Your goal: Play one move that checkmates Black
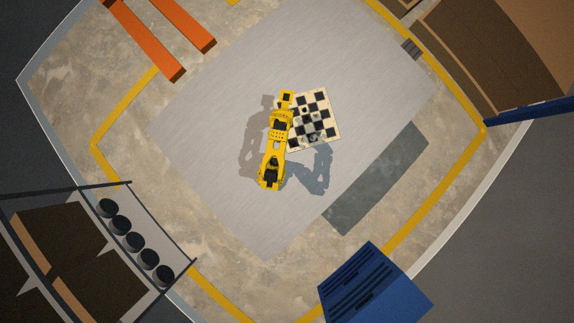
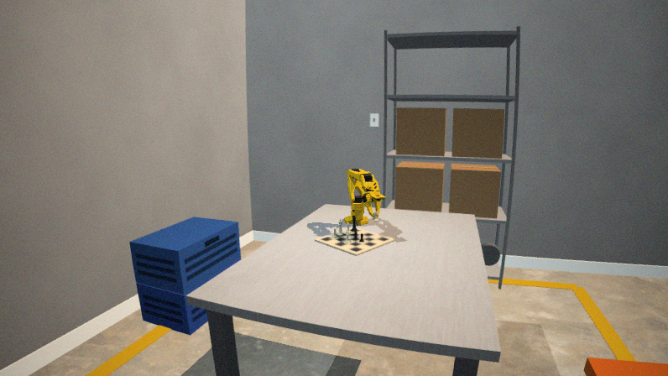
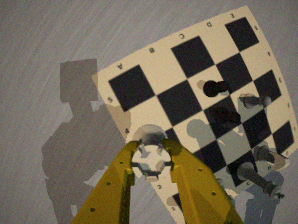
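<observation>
Gripper (image 3: 152,156) is clamping a pale chess piece (image 3: 150,160) upright just above the board's (image 3: 174,51) near edge, so you are facing the target squares ahead and right, toward the dark pieces (image 3: 214,87).

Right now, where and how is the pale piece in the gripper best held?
As it is held now: by its crown, from straight above. The gripper is shut on the pale piece, whose notched top shows between the yellow fingers over the chessboard edge. It stands upright clear of the other pieces.
</observation>
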Robot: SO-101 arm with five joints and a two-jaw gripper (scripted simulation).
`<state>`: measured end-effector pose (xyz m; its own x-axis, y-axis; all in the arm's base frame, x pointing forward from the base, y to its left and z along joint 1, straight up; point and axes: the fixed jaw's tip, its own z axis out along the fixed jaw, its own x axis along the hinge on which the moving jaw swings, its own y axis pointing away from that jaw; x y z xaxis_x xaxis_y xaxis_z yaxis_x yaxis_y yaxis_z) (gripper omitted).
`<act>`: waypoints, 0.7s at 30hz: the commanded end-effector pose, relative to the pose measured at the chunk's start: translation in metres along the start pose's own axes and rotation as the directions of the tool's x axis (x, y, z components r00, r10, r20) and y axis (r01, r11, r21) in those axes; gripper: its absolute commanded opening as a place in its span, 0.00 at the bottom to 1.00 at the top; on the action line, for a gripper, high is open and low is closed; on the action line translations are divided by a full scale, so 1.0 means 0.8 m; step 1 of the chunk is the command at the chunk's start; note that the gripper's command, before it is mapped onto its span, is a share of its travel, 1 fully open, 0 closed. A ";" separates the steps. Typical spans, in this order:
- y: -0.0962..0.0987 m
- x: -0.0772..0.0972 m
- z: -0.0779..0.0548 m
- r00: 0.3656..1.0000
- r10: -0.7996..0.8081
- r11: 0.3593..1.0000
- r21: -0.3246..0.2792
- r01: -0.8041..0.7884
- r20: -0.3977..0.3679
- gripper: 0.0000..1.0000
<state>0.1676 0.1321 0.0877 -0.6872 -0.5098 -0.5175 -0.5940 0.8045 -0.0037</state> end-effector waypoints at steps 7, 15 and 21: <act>0.004 -0.005 -0.004 1.000 -0.016 1.000 -0.008 0.016 0.003 0.00; 0.003 -0.011 -0.005 1.000 -0.014 1.000 -0.007 0.014 0.003 0.00; 0.003 -0.010 -0.005 1.000 -0.014 1.000 -0.007 0.014 0.003 0.00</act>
<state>0.1718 0.1359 0.0967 -0.6773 -0.5052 -0.5347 -0.5960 0.8030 -0.0038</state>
